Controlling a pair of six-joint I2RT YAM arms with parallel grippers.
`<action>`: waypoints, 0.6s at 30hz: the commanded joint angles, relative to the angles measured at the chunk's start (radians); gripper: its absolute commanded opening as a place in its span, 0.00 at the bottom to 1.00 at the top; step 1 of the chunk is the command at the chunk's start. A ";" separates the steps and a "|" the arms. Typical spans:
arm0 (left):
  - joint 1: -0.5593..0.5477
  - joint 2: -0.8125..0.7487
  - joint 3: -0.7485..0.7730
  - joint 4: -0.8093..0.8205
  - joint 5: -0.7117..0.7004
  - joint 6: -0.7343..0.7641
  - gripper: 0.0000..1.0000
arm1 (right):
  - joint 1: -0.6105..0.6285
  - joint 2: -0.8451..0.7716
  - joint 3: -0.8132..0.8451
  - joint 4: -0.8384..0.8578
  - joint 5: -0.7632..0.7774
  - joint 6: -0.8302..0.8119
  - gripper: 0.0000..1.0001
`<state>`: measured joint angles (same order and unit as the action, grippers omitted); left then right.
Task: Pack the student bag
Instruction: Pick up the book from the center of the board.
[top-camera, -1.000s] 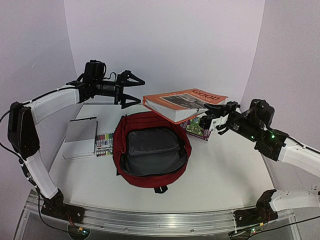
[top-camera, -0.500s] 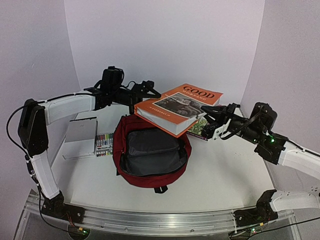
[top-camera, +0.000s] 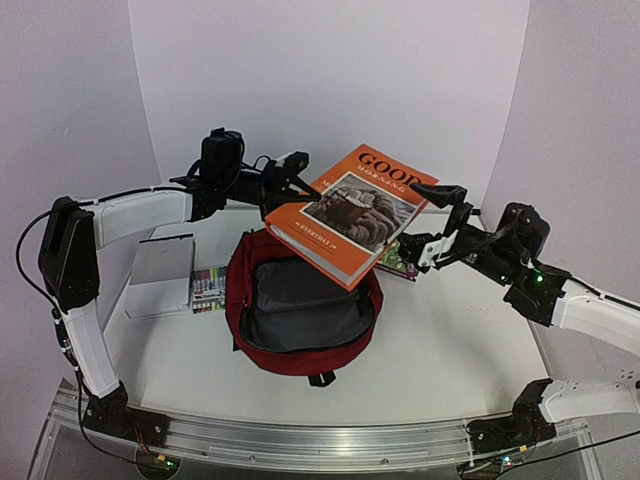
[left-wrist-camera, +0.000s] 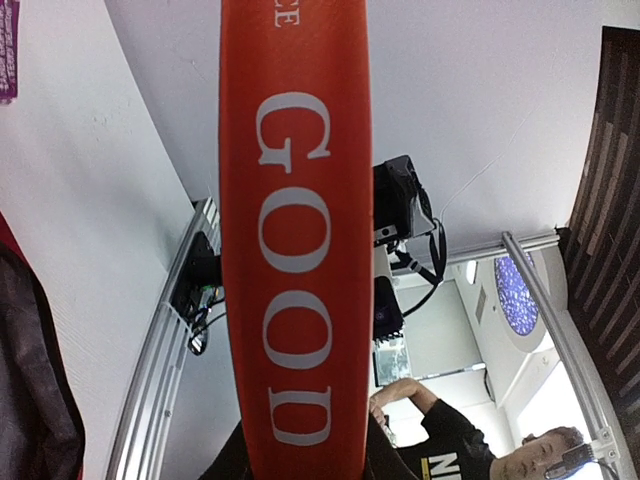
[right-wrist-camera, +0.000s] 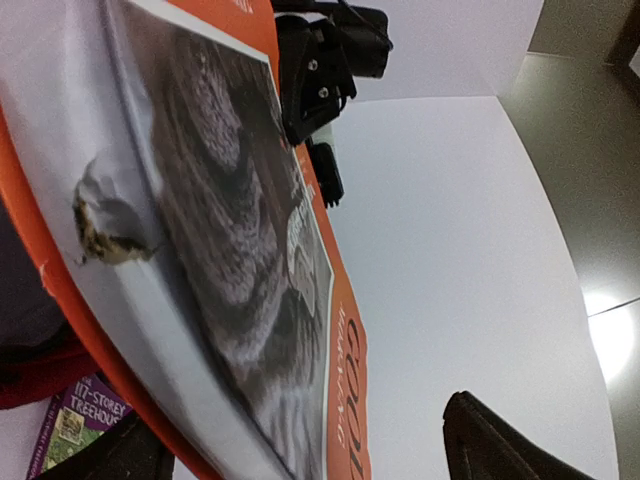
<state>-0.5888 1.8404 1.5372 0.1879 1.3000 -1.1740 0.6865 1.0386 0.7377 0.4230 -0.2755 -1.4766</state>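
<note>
Clearly, the dark red student bag (top-camera: 285, 358) lies unzipped.

The left arm (top-camera: 140, 212) and the right arm (top-camera: 600, 322) share one construction: white, rounded link shells alternate with black joint housings; each base block (top-camera: 105, 408) is black. A thin black cable (top-camera: 19, 248) loops along the outer side of the left arm; a second black cable trails from its base. The black wrist housing (top-camera: 515, 245) of the right arm carries small green indicator lights (top-camera: 541, 274). The left gripper (top-camera: 290, 175) and the right gripper (top-camera: 433, 217) are black; each has two tapered, angular fingers (right-wrist-camera: 500, 440); a small white patch marks the body behind the fingers.
</note>
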 joint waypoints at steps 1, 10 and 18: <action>0.083 -0.034 0.002 0.183 -0.097 -0.029 0.23 | 0.006 -0.018 0.099 -0.063 0.252 0.253 0.98; 0.124 -0.008 0.125 0.045 -0.167 0.185 0.22 | -0.017 0.122 0.538 -0.783 0.196 1.176 0.98; 0.124 -0.012 0.143 0.059 -0.100 0.232 0.25 | -0.188 0.300 0.679 -0.815 -0.406 1.817 0.98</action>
<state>-0.4618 1.8420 1.6323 0.1991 1.1551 -0.9876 0.6083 1.2615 1.3874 -0.3214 -0.3374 -0.1165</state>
